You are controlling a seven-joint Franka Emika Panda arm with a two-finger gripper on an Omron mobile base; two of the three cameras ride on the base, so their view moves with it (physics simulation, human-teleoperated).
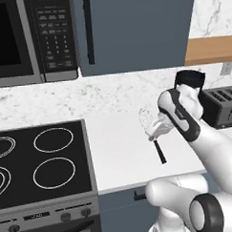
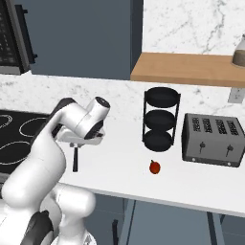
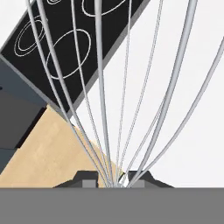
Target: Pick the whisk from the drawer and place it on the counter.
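Most of task judged done. Stovetop noted at left, not involved. Whisk seen clamped in gripper over counter, black handle end low, at or near worktop; contact cannot be told. In hand view, wire loops fan out from between fingertips. Drawer seen open below. Left: lowering, release.

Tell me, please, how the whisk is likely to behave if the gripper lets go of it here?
The whisk looks light, thin wires on a slim black handle, so it should land softly on the counter. Its rounded head and stick handle may roll slightly. The wires probably flex.
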